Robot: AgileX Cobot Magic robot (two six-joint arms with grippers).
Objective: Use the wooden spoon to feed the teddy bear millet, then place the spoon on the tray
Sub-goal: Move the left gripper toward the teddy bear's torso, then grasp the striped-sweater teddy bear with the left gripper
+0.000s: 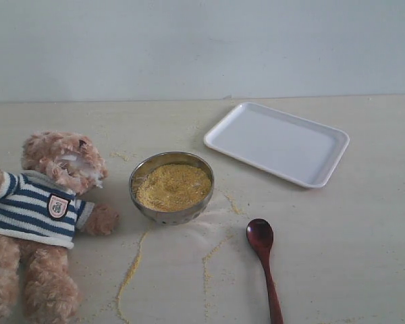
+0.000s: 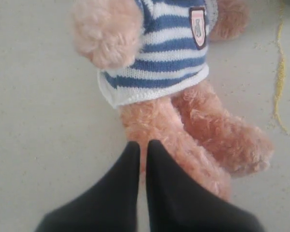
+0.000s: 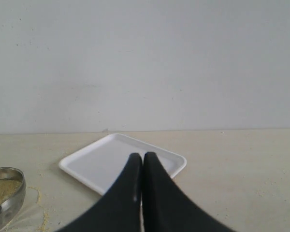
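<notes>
Probably light and stiff, the wooden spoon [image 1: 268,277] suits a mid-handle pinch; the left end effector [image 2: 141,147] and right end effector [image 3: 143,158] are closed, empty.

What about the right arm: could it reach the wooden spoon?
Likely yes: the wooden spoon lies alone on the right, clear of bowl and tray. The right gripper is shut, so must open first.

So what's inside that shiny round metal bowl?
Fine yellow millet fills the round shiny metal bowl almost to its rim. The grain covers the bowl's bottom, so anything buried beneath it cannot be seen.
</notes>
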